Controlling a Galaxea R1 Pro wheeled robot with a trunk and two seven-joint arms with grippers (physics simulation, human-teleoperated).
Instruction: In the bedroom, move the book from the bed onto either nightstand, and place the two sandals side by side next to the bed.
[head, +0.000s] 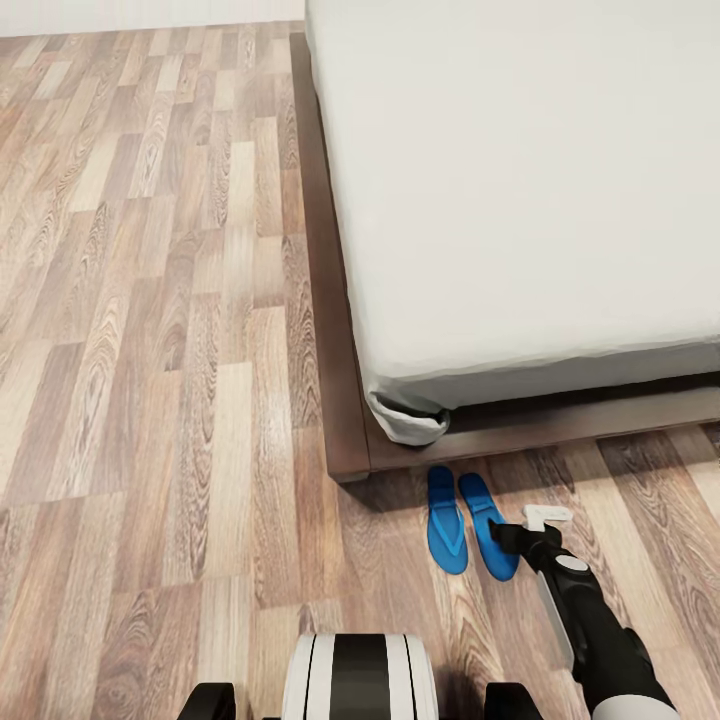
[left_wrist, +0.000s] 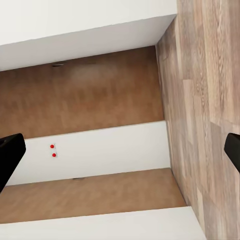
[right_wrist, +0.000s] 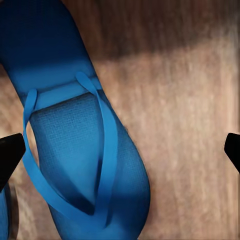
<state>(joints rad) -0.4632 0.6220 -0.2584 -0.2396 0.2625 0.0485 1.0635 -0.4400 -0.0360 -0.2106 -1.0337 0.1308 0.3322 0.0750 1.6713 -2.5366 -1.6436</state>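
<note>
Head view. Nearest the camera is the robot's own trunk (head: 360, 675), at the lower edge of the frame. The right arm (head: 590, 620) reaches forward from it to the right gripper (head: 535, 520), which hangs over the floor (head: 150, 400) just beside the right sandal (head: 488, 525). The left sandal (head: 445, 520) lies just beside the right one, both close to the foot corner of the bed (head: 520, 180) and pointing roughly away from it. They are near-parallel, slightly splayed. The mattress surface in frame is bare.

Left wrist view. The two dark fingertips (left_wrist: 10, 160) of the left gripper (left_wrist: 120, 155) stand wide apart with nothing between them. Beyond them are white and brown wall bands and a strip of wood floor. One white band carries two small red dots (left_wrist: 52, 150).

Right wrist view. The jaws of the right gripper are apart, one fingertip (right_wrist: 10, 152) at each frame edge. The right sandal lies directly below, toe strap (right_wrist: 100, 150) visible, not gripped.

Judgement. The sandals appear placed, or nearly so; the book step remains.

Hazards:
- A low or sideways withdrawal of the right arm could clip the strap and drag the right sandal out of line.
- Turning the wheeled base here could run over or push either sandal, since both lie near it.
</note>
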